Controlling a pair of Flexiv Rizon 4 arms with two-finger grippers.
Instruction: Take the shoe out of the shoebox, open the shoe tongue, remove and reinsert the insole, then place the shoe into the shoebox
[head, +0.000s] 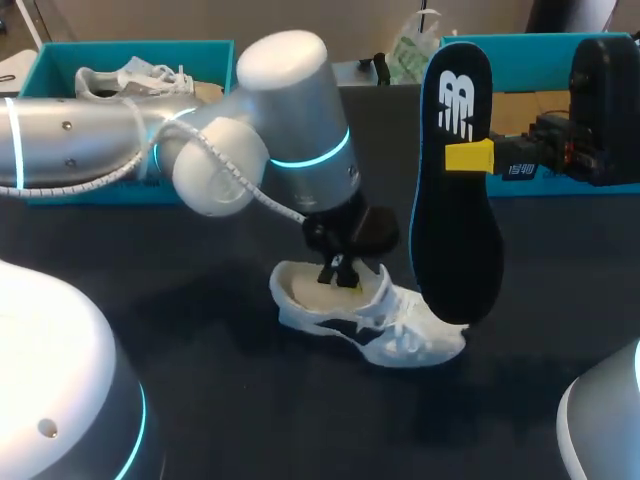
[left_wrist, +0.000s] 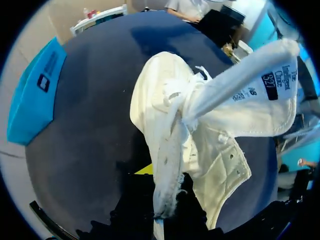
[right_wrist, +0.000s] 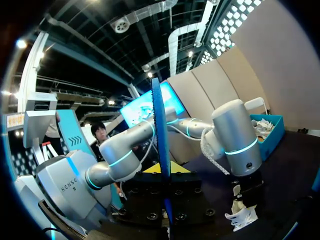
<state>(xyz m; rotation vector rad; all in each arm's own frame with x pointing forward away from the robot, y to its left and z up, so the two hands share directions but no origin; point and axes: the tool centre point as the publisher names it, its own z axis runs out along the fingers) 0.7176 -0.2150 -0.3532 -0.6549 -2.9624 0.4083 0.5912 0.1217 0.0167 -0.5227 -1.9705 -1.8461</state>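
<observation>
Left fingers (left_wrist: 144, 170) grip shoe (head: 400, 335) on the dark table (head: 200, 390); right fingers (head: 468, 156), insole (head: 455, 240).

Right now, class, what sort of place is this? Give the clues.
Probably a robot test bench set up for shoe handling: teal shoeboxes at the back of a dark table, a white shoe on it, and the right gripper holding an insole upright.

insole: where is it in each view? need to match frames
Head: insole upright, right of centre, held by the right fingers, its lower end by the shoe.
Left wrist: not in it; the shoe fills the view.
Right wrist: insole edge-on, a thin blue strip standing between the fingers.
Shared landmark: the white shoe, in all three; in the right wrist view it lies under the left arm.
</observation>
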